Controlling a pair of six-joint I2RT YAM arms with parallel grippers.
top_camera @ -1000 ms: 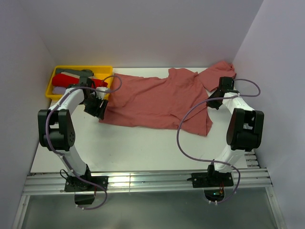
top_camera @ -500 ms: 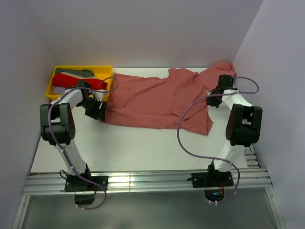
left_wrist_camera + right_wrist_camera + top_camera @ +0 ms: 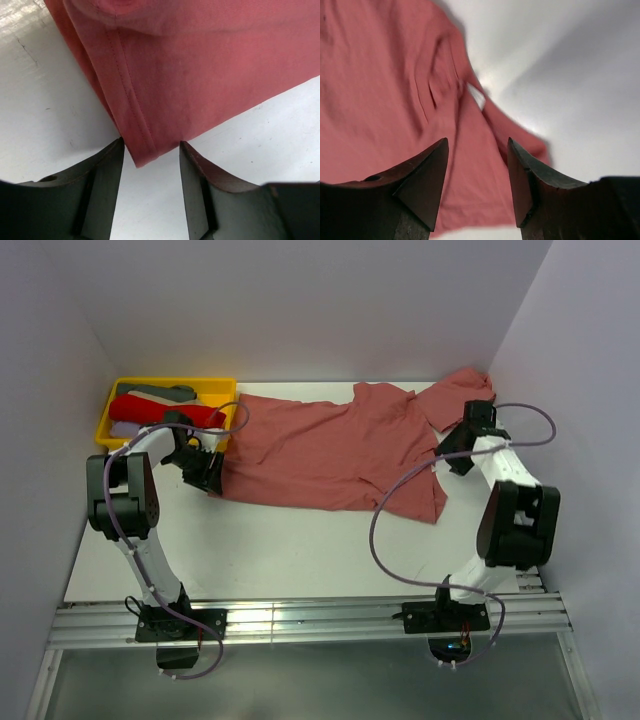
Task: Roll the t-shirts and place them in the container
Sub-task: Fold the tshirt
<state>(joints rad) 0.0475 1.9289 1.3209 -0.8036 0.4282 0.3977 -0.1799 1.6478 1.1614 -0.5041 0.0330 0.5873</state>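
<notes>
T-shirt point(image 3: 320, 445), salmon red, lies spread on the white surface point(image 3: 300, 540). One edge is just beside the yellow tray point(image 3: 175, 381); the rest stretches away from the tray to the opposite wall, where the cloth is bunched up. The tray holds folded red and grey cloth; I cannot tell how many pieces.

Left fingers point(image 3: 112, 165) sit low over the surface just beside the tray's near corner, at the shirt end closest to the tray. They stand apart. My left wrist view shows the stitched hem corner point(image 3: 140, 155) pointing into the gap between the tips, with white surface showing around it. I see no clamp on the cloth.

Right fingers point(image 3: 435, 165) are well apart from the tray, over the shirt end farthest from it. They also stand apart, with nothing between them. The right wrist view is blurred: red cloth with a few folds below the tips, bare surface beyond.
</notes>
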